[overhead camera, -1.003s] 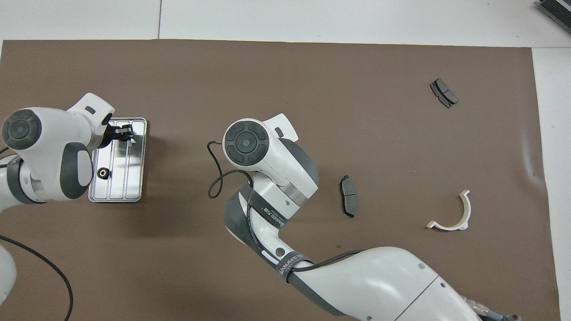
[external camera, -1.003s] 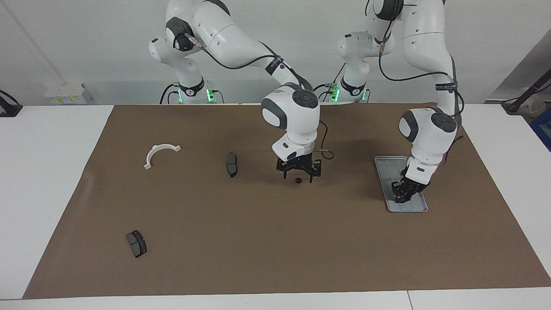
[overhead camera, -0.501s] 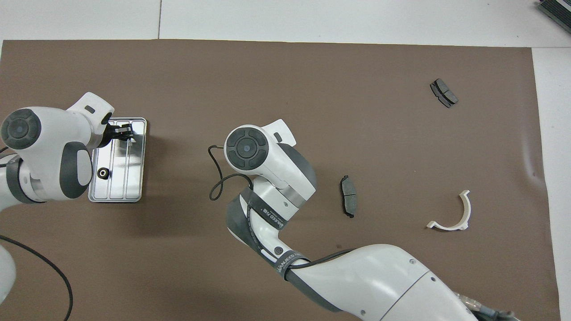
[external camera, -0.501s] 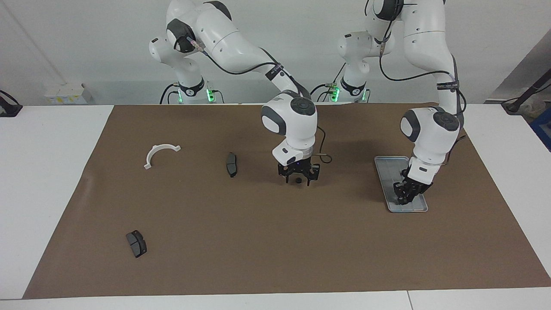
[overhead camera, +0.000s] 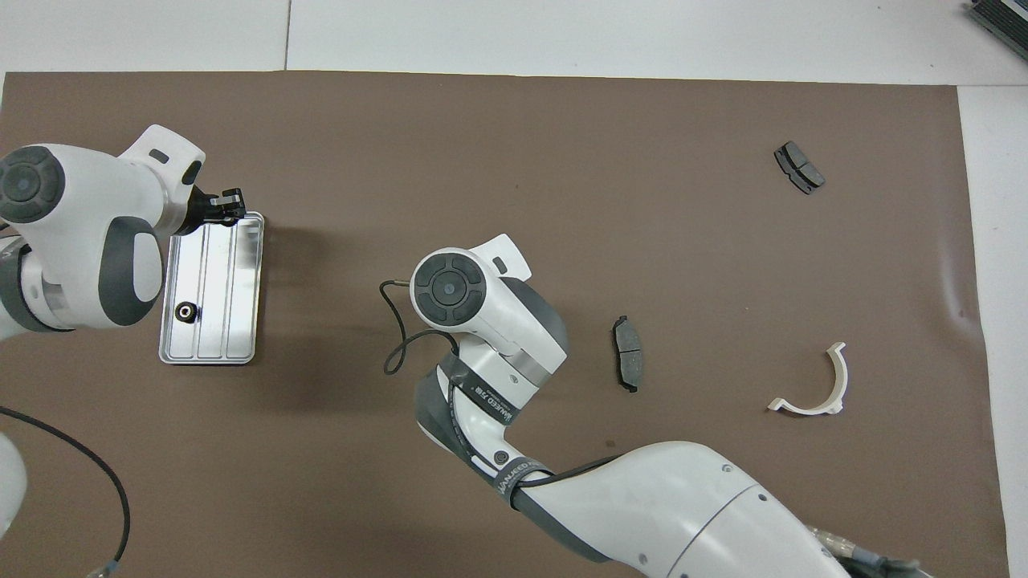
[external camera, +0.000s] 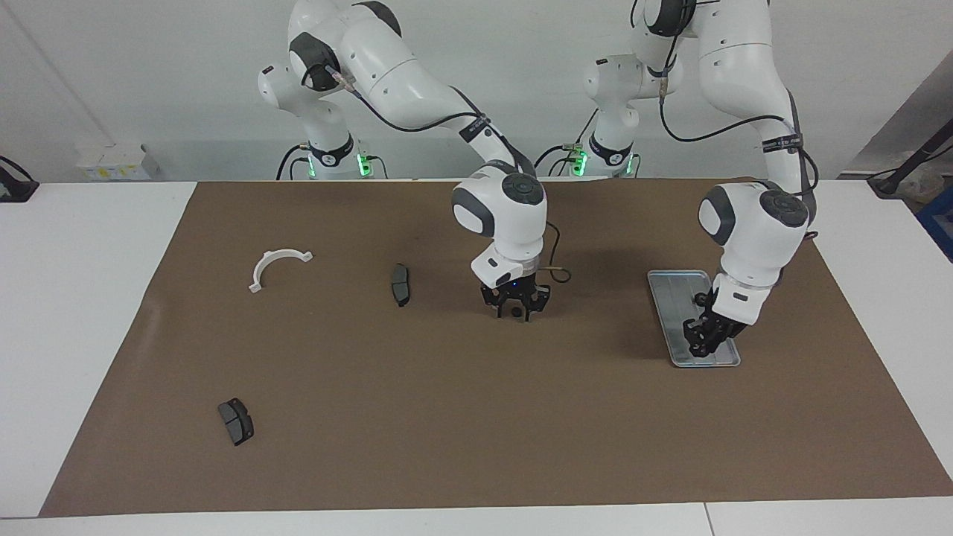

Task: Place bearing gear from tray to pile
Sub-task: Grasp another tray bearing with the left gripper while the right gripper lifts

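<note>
Right tool (external camera: 514, 313) around a small gear (external camera: 515, 313) near mid-mat, grip unclear, left tool (external camera: 703, 345) over tray (external camera: 670, 294), fingers partly open, second gear (overhead camera: 186, 312) in tray.

The tray (overhead camera: 210, 353) was a flat, shiny grey metal dish with round corners and a low rim. It lay on the brown mat toward the left arm's end of the table. One small black gear (overhead camera: 186, 311) sat in it, at the end nearer to the robots. Another small black gear (external camera: 515, 312) lay on the mat in the middle. The pile was spread out: a white half-ring (external camera: 277, 264) and two dark pads (external camera: 400, 284) (external camera: 236, 420), all well apart.
</note>
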Available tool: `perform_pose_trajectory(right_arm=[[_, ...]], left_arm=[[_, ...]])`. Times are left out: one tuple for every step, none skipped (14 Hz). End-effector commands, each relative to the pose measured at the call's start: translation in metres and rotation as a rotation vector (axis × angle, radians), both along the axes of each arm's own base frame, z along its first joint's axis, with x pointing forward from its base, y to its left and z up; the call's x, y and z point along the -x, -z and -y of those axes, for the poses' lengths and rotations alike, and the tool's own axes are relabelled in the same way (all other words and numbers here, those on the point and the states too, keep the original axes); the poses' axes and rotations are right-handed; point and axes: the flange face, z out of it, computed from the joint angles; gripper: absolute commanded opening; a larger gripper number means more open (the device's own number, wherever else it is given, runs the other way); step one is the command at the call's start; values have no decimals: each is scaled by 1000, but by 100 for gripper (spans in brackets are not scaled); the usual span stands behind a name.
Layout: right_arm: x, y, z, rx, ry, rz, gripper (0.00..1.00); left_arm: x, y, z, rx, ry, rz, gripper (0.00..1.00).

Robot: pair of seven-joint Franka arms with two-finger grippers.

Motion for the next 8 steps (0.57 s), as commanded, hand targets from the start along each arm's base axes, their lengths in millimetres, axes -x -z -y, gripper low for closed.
perform_pose_trajectory(right_arm=[[9, 1, 1, -7, 11, 12, 52], [13, 1, -4, -7, 5, 11, 43], [16, 0, -7, -6, -3, 13, 36], [17, -2, -8, -7, -6, 15, 24], [17, -1, -7, -3, -5, 13, 19], [18, -1, -7, 3, -6, 8, 19], [19, -1, -7, 10, -8, 5, 10], [19, -1, -6, 20, -12, 3, 0]], left_arm=[[-1, 1, 33, 13, -38, -16, 17], [1, 3, 39, 16, -47, -20, 17], [3, 4, 45, 18, -48, -24, 17], [5, 4, 54, 20, -45, -26, 17], [6, 5, 61, 24, -56, -29, 17], [7, 4, 66, 29, -71, -28, 17], [9, 5, 75, 31, -73, -31, 18], [13, 6, 87, 34, -71, -35, 18]])
